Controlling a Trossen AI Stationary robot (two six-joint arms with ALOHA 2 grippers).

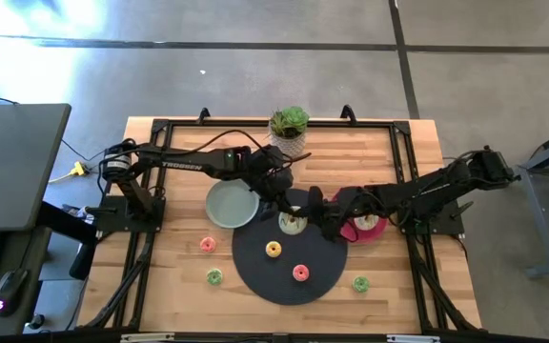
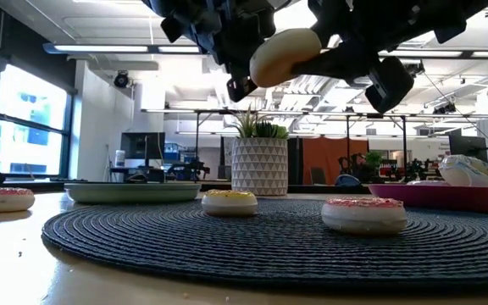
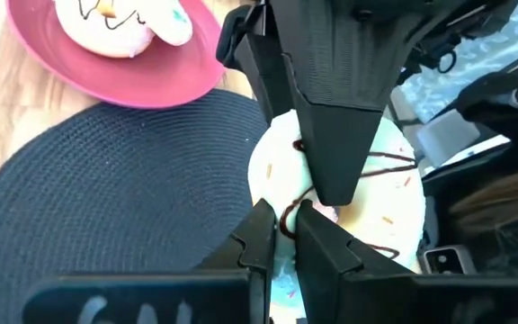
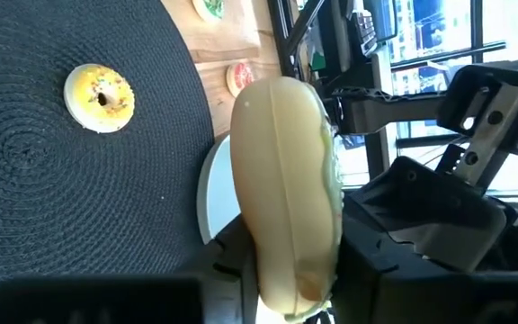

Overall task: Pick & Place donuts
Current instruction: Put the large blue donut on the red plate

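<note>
Both grippers meet above the black mat (image 1: 255, 262) at one large donut (image 2: 285, 55). It has white frosting with brown drizzle and a cream underside, and it is held high off the mat. My left gripper (image 3: 284, 220) comes from the table's left, my right gripper (image 4: 286, 270) from the right, and each is shut on this donut. A yellow donut (image 1: 274, 250) and a pink one (image 1: 300, 273) lie flat on the mat. A second large white donut (image 3: 124, 18) sits on the pink plate (image 3: 178, 81). My left gripper has its two fingertips (image 3: 261, 236) close together on the donut's frosted face (image 3: 268, 175), nipping it only at their free ends. The right finger hides the donut's hole. The donut is lifted clear of the mat. My right gripper pinches the donut across its two flat faces, one finger on the cream underside (image 4: 272, 180) and one (image 3: 331, 108) lying over the frosting. The donut stands on edge between the fingers and reaches far back. It is lifted clear.
A grey-green plate (image 1: 232, 205) lies left of the mat, and a potted plant (image 1: 289, 124) stands at the far edge. Small donuts lie on the bare wood: pink (image 1: 208, 245), green (image 1: 214, 277) and green (image 1: 360, 283).
</note>
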